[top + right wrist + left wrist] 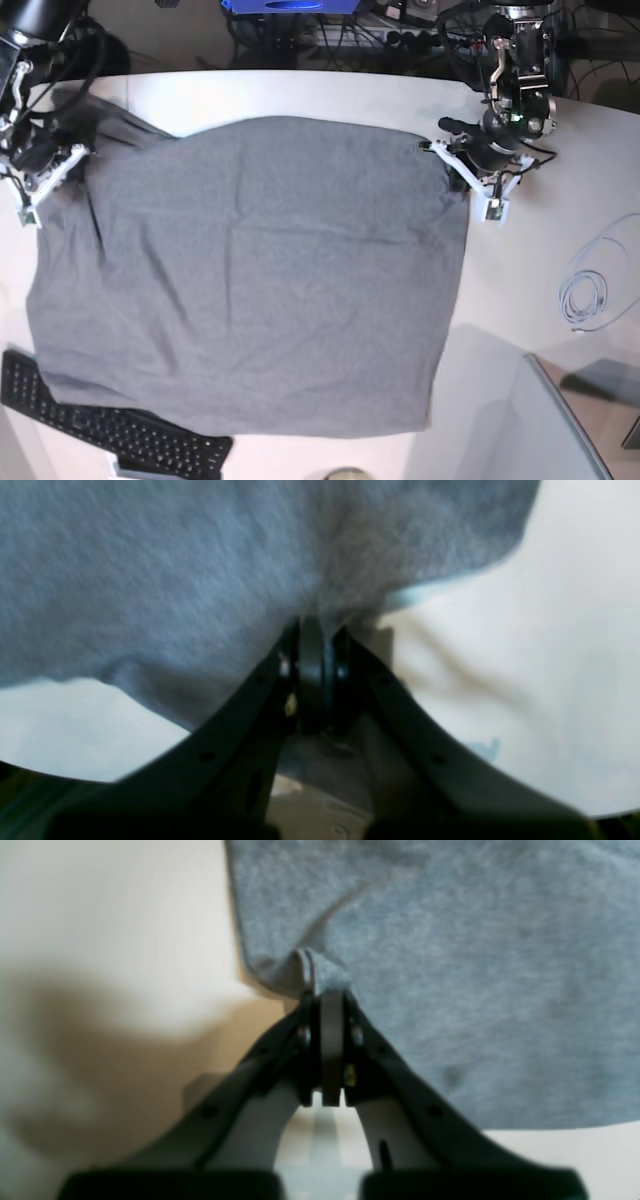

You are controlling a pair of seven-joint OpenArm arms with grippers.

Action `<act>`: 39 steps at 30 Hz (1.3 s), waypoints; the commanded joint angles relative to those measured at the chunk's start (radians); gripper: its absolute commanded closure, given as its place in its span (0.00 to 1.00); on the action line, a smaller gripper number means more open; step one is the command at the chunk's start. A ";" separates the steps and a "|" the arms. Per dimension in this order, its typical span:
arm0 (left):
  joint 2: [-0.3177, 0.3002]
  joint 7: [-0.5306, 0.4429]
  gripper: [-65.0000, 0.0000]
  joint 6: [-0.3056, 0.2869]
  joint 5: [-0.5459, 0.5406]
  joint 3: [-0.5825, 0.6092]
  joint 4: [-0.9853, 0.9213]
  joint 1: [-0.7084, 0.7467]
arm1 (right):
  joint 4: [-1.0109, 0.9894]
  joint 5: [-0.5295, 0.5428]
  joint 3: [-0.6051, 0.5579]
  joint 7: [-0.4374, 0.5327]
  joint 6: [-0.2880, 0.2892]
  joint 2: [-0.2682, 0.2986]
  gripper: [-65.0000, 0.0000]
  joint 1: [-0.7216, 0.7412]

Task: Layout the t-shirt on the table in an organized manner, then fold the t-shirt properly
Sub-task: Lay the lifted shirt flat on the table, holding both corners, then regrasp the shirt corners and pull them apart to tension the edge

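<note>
Base view, read left to right. Right gripper (pixel 75 155) sat at the far left edge of the table (pixel 300 90), at the upper left corner of the t-shirt (pixel 250 280). In the right wrist view the jaws were pressed together on a bunched fold of grey fabric (pixel 312 622), with no gap between the fingertips. Cloth fanned out from the pinch across the top of that frame, white tabletop (pixel 550 655) on either side below it.

The t-shirt lay spread wide across the middle of the table, mostly flat with shallow wrinkles. Its lower left hem lay over part of a black keyboard (pixel 120 435) at the near edge.

Left gripper (pixel 432 146) was at the upper right corner of the garment. Left wrist view: jaws clamped tight on a small ridge of fabric at the shirt's edge (pixel 325 990), cloth (pixel 450 965) spreading up and right from the grip, bare table (pixel 100 915) to the left.

Further right, a coiled pale cable (pixel 585 295) lay on the tabletop, well apart from the shirt.
</note>
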 commanded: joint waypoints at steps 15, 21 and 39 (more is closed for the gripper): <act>-0.005 -0.027 1.00 0.003 -0.007 -0.003 0.017 0.058 | -0.099 -0.065 0.084 0.071 -0.003 0.076 0.98 0.081; 0.000 -0.025 1.00 0.003 -0.010 -0.002 0.026 0.066 | -0.223 -0.198 0.160 0.077 -0.003 0.069 0.69 0.153; -0.002 -0.022 0.25 0.006 -0.009 -0.031 0.316 0.187 | 0.237 -0.141 0.194 0.026 0.107 -0.128 0.47 -0.183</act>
